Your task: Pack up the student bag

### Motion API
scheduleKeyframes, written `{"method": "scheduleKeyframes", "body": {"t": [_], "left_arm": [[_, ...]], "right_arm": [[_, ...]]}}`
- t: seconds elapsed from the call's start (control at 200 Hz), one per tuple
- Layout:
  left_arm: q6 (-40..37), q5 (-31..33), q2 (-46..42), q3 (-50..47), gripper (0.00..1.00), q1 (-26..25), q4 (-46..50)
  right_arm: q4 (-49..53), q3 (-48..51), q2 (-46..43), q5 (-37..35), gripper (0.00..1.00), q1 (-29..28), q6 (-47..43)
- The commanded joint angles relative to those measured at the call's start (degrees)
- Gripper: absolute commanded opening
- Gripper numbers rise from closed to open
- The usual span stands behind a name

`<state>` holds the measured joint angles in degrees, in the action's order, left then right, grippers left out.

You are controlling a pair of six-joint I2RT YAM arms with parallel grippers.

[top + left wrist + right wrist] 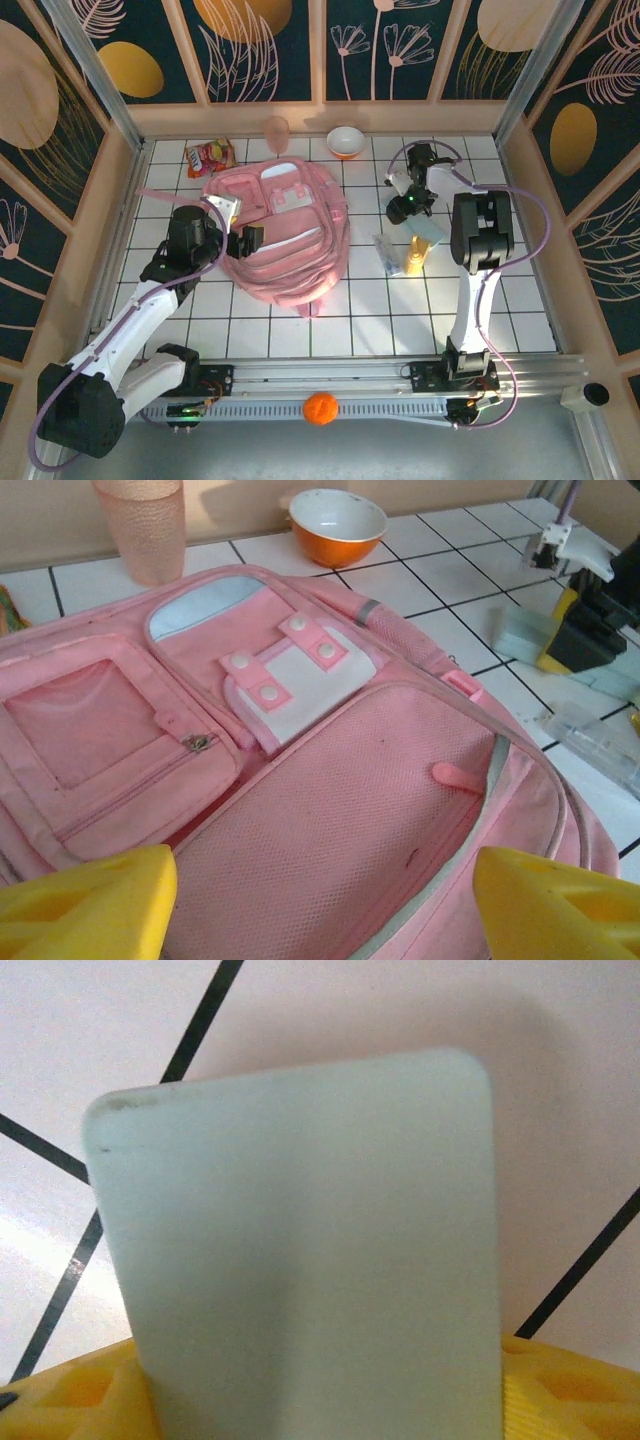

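Student bag [290, 235] lies flat beneath the wide-spread left hand [320, 905].

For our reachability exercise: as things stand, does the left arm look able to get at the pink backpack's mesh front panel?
Probably yes. The left gripper hangs open just above the mesh front panel of the pink backpack, with nothing between them.
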<state>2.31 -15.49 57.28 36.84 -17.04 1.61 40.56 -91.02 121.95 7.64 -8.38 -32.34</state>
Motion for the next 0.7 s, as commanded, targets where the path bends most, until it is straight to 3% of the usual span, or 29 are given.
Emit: {"method": "scheduleKeyframes", "body": {"t": [0.0, 0.125, 0.215, 0.385, 0.54, 0.696], "left_arm": [[-8.46, -4.72, 0.29, 1.32, 0.73, 0.02, -0.88], [-14.64, -8.20, -0.31, 1.84, 0.73, -0.75, -1.13], [-20.25, -7.77, -0.28, 1.13, 0.79, -3.07, -1.40], [-29.41, 1.00, 5.90, 1.99, 0.81, -10.99, 2.10], [-29.96, 9.55, 12.78, 2.10, 0.86, -15.33, -0.26], [-27.33, 16.50, 16.27, 2.20, 0.89, -16.09, -4.95]], "right_arm": [[-0.82, -1.11, -6.44, 1.55, 0.60, 0.21, 1.39], [-4.48, -0.62, -12.74, 0.88, 0.58, 0.32, 4.38], [-8.86, 1.05, -18.45, 0.84, 0.56, 0.36, 6.32], [-18.92, 7.64, -30.90, 4.17, 0.53, 0.16, 10.99], [-28.89, 17.18, -42.36, 10.92, 0.53, -0.29, 16.01], [-34.42, 23.83, -48.32, 13.72, 0.52, -1.30, 19.80]]}}
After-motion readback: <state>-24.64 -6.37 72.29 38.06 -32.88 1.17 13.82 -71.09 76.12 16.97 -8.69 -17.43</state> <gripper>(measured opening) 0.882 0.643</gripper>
